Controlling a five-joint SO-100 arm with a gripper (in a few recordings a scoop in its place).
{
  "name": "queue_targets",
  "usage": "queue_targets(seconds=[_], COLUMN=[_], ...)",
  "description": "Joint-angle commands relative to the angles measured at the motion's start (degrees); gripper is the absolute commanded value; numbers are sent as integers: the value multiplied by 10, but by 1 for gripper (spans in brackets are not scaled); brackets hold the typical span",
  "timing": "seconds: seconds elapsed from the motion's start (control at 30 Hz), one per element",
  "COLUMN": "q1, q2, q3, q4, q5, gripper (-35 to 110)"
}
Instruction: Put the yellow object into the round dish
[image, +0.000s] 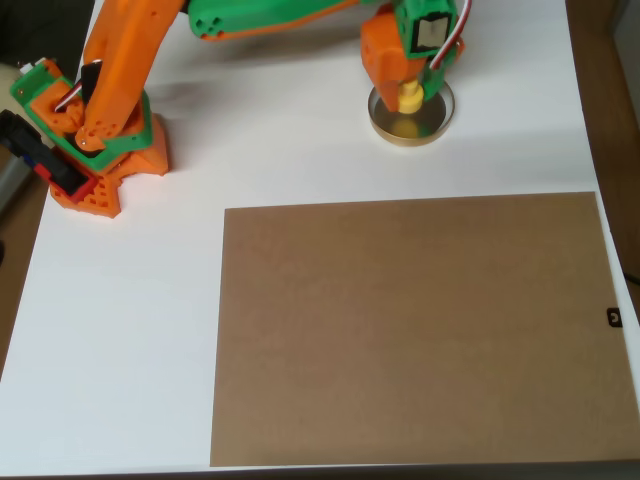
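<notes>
From where the overhead view looks down, the orange-and-green pincer (408, 88) hangs directly above the small shallow round dish with a tan rim (436, 128), near the far edge of the table. Its fingers point down, and the small yellow plastic piece with a knob-like shape (410, 98) sits between them, clasped at the pincer's tip. That yellow piece hovers over the dish's middle; whether it already touches the bottom I cannot tell from above. A yellowish glow shows on the dish's dark floor just beneath it.

The wrist block above the fingers is orange on the left and green on the right, with a pale rectangular panel set into the green part and red and white wires running along its right side. From there the arm (290, 15) stretches leftward along the top edge of the picture as a green and orange link, then bends down through a long orange segment into the orange-and-green base (105, 160) standing at the table's far left.

The white table (120, 330) carries a large brown rectangular cardboard sheet (415, 330) covering its near right part, well apart from the dish.
</notes>
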Motion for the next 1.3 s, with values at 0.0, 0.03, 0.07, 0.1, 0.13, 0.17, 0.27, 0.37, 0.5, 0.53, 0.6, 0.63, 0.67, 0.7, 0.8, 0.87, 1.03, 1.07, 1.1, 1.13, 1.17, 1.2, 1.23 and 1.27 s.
queue_targets(seconds=[0.0,0.03,0.07,0.1,0.13,0.17,0.27,0.37,0.5,0.53,0.6,0.63,0.67,0.7,0.8,0.87,1.03,1.07,1.1,1.13,1.17,1.2,1.23,1.27], q1=[-9,-11,-12,-15,-18,-20,-25,-25,-25,-26,-26,-26,-26,-26,-27,-28,-27,-27,-26,-25,-25,-25,-25,-25], q2=[12,11,8,6,4,3,-2,-11,-11,-11,-16,-22,-24,-25,-25,-25,-25,-25,-25,-25,-25,-25,-25,-23], q3=[-35,-35,-35,-35,-35,-35,-37,-50,-54,-54,-60,-69,-71,-71,-71,-71,-71,-71,-71,-71,-71,-71,-71,-71], q4=[-1,-1,0,0,0,0,0,4,4,4,6,11,13,14,15,17,20,20,21,21,22,22,23,24], q5=[-1,-1,-1,1,1,2,5,7,6,5,4,4,4,4,4,4,4,4,4,3,3,3,3,2], gripper=[0,0,0,0,0,0,0,0,0,0,0,0,1,3,8,10,16,18,19,21,21,22,22,22])
